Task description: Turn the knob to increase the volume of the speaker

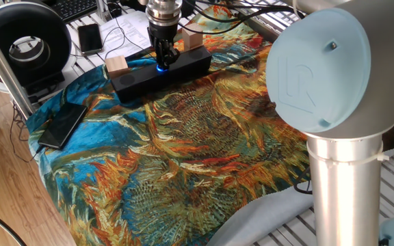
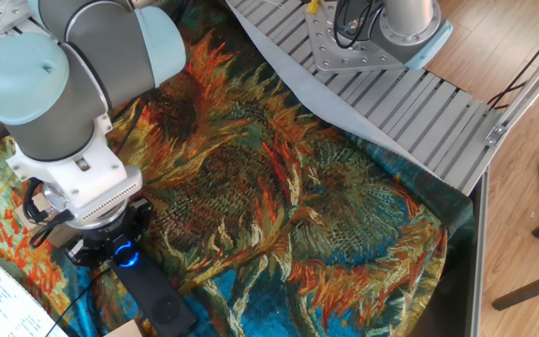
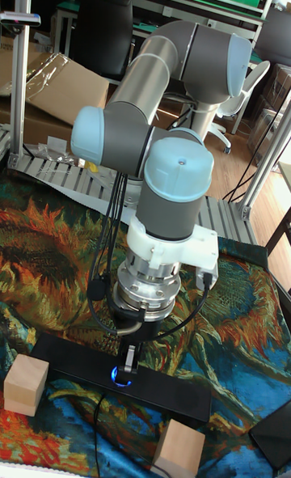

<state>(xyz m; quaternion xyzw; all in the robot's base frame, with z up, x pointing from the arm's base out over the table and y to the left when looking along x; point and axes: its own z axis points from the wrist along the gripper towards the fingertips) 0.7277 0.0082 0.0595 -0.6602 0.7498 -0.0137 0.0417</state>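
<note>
The arm's wrist point(image 2: 82, 201) hangs low over the speaker point(image 2: 157, 298), partly covering the blue-lit knob point(image 2: 125, 253)

Grey tubular arm with pale-blue joint caps, white ribbed wrist collar, black cables, black claw point(image 3: 127, 360).

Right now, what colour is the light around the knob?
Blue. The knob glows blue, clearest in the tall fixed view.

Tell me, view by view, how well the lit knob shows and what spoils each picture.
One fixed view: the knob is a small blue glow between the gripper fingers, with the arm's shoulder blocking the right. The other fixed view: wrist covers part of the ring. Tall fixed view: cluttered room background, glow clear on the speaker.
</note>
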